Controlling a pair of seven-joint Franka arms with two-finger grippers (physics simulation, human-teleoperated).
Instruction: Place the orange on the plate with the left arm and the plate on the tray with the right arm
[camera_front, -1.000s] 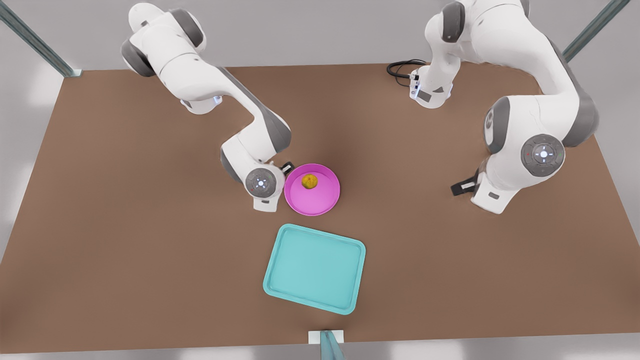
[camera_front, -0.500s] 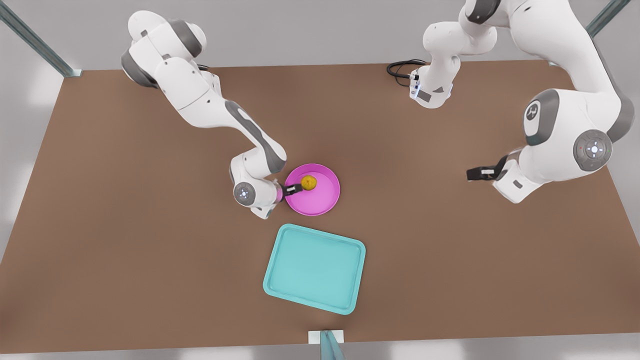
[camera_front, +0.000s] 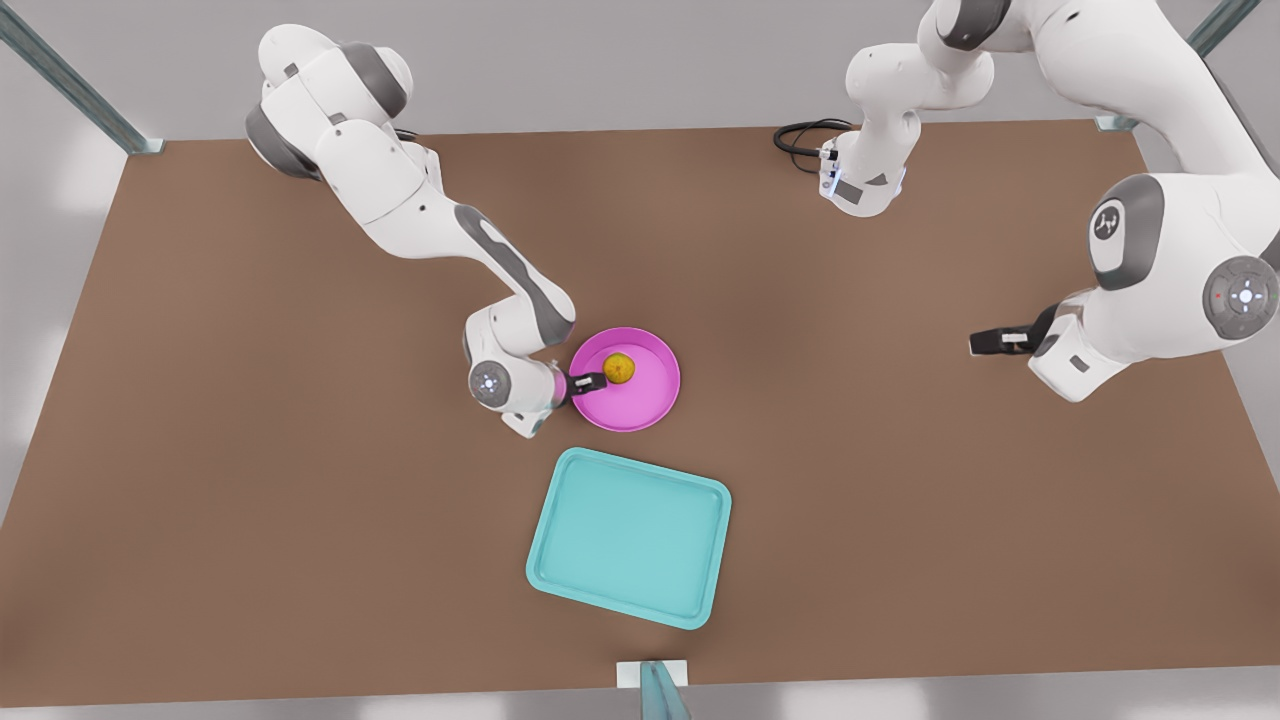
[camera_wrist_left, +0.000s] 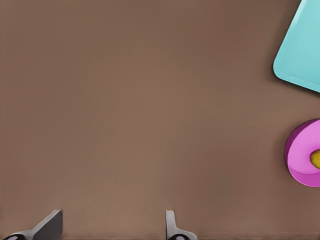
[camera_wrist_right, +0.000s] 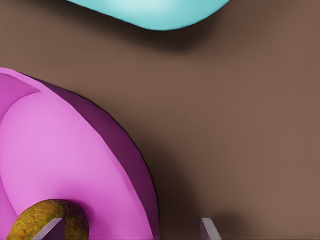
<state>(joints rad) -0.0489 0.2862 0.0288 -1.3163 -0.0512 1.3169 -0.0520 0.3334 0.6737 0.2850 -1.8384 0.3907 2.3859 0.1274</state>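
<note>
We've got our right gripper (camera_front: 588, 381) straddling the plate (camera_front: 640, 395) rim, jaws open, 1 finger by the orange (camera_front: 619, 367). Left gripper (camera_front: 985, 342) waits open, empty.

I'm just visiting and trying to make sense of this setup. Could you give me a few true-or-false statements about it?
1. The orange lies on the pink plate. True.
2. The plate sits on the turquoise tray. False: it rests on the table, apart from the tray.
3. The right pincer is at the plate's rim, one finger inside and one outside. True.
4. The left pincer holds the orange. False: it is open and empty over bare table, far from the plate.
</note>
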